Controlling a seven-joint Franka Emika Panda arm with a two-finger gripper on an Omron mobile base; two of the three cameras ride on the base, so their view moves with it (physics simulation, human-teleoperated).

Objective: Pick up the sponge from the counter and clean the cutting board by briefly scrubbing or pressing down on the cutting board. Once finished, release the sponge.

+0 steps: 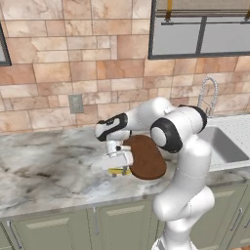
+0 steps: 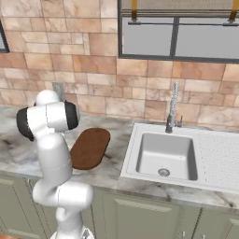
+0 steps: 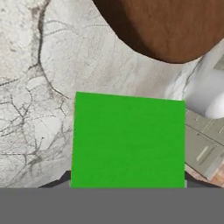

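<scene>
The sponge (image 3: 129, 142) shows its bright green top large in the hand view, and its yellow layer (image 1: 118, 171) peeks out under the hand in the left base view. My gripper (image 1: 118, 167) is shut on the sponge, dark fingers at its two sides, just above the marbled counter (image 1: 44, 171) near the front edge. The reddish-brown oval cutting board (image 1: 146, 158) lies right beside it, to the right; it also appears in the right base view (image 2: 91, 147) and at the top of the hand view (image 3: 166, 26).
A white sink (image 2: 165, 156) with a faucet (image 2: 172, 109) sits to the right of the board. A wall outlet (image 1: 75, 103) is on the tiled backsplash. Grey-green cabinet fronts (image 1: 53, 227) run below the counter edge.
</scene>
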